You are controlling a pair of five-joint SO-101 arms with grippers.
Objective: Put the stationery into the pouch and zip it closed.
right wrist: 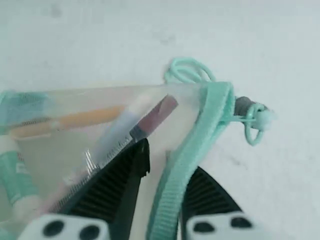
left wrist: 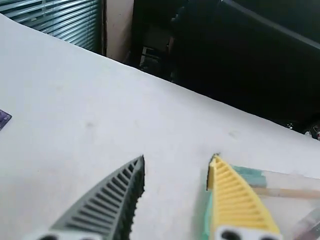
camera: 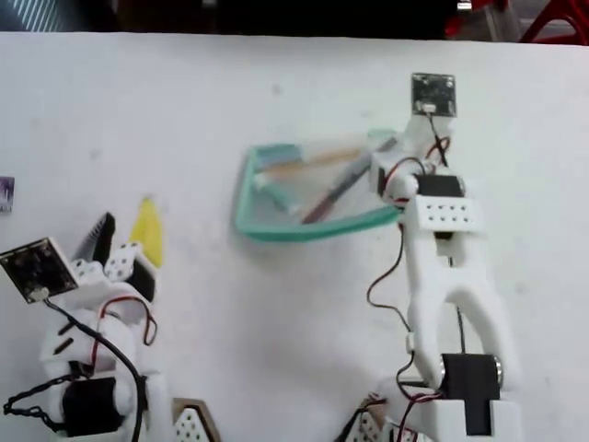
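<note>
A clear pouch (camera: 304,193) with a teal zip edge lies mid-table, holding a wooden pencil (camera: 308,161), a dark red pen (camera: 327,198) and a white tube (camera: 271,184). My right gripper (camera: 391,180) sits at its right end. In the right wrist view that gripper (right wrist: 170,160) is shut on the pouch's teal edge (right wrist: 200,130), with the zip pull (right wrist: 255,120) just past the corner; the pencil (right wrist: 85,119) and pen (right wrist: 155,117) show through the plastic. My left gripper (camera: 126,218) stands open at the lower left, well apart from the pouch, with nothing between the fingers of the gripper (left wrist: 177,162). Beyond the yellow finger the pouch (left wrist: 285,182) shows.
A small purple item (camera: 5,195) lies at the table's left edge. The white table (camera: 184,110) ends at the back against a dark room. Bare tabletop lies between the two arms and behind the pouch.
</note>
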